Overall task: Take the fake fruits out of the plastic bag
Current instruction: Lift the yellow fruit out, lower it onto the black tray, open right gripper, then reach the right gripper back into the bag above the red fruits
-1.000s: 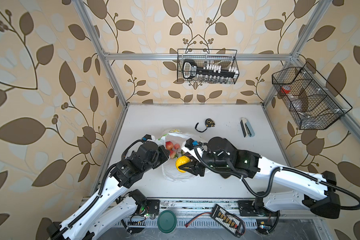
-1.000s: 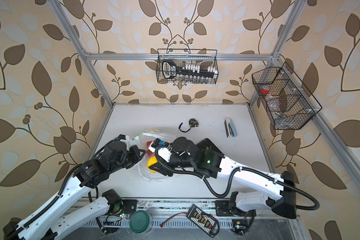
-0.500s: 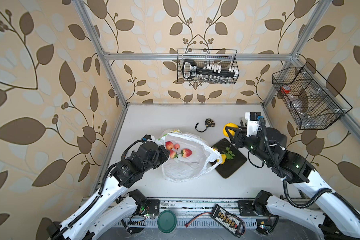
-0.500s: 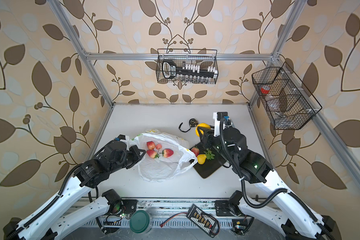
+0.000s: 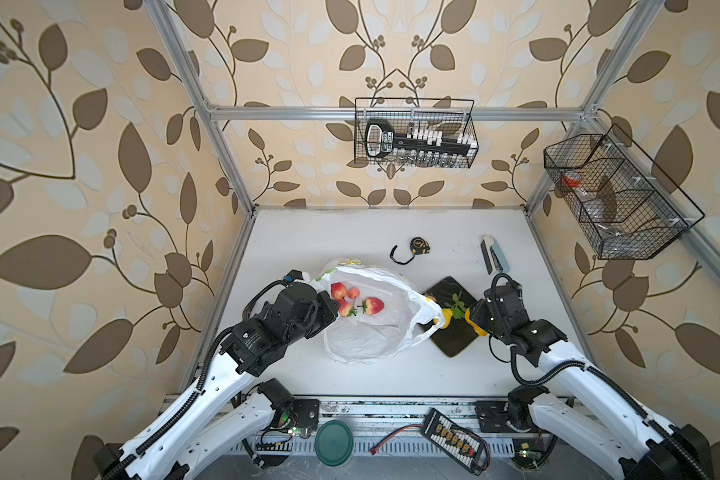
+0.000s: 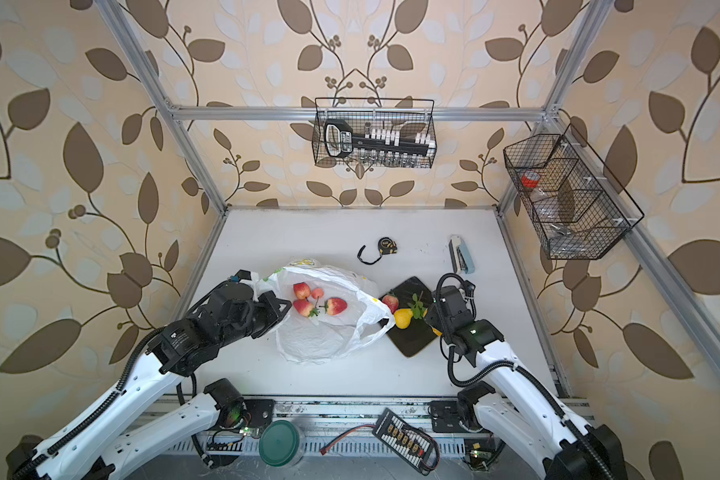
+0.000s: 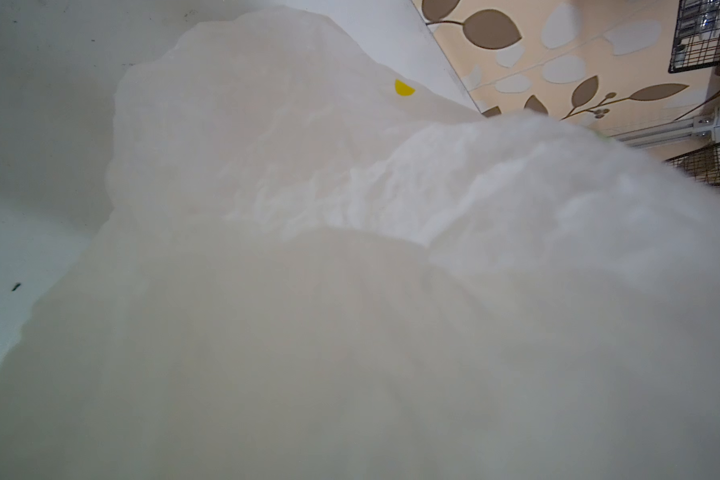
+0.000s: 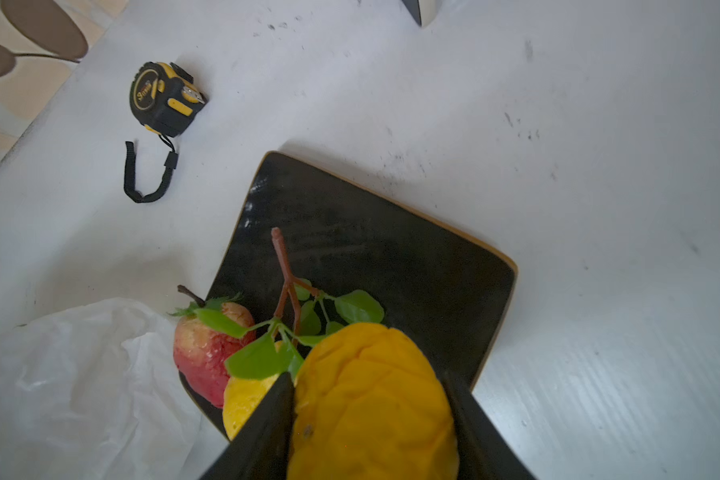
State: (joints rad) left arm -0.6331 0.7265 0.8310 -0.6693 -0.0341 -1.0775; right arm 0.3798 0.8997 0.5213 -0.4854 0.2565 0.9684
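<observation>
Right claw (image 8: 366, 376) is gripping an orange-yellow fruit (image 8: 371, 399) between its two black fingers (image 8: 267, 415). It is hanging over the right edge of a black board (image 8: 391, 249); whether the fruit is touching the board cannot be told. Left claw (image 5: 329, 309) is pinching shut on the rim of the white bag (image 5: 371, 336) and holding its mouth open, and its wrist view is showing almost nothing but plastic.

Four fruits are lying together inside the open bag, near the left claw: a red-yellow apple (image 5: 339, 291), a small pink cherry (image 5: 353, 293) and two red fruits with green leaves (image 5: 373, 306).

Three more things are resting on the board, just beside the bag's handle: a red fruit with a stalk (image 8: 208, 349), a yellow pear (image 8: 246, 399) touching it, and a leafy green twig (image 8: 292, 299) lying across them.

Farther back on the white table (image 5: 350, 232), a tape measure (image 5: 420, 246) and a stapler (image 5: 493, 259) are sitting well apart from each other.
</observation>
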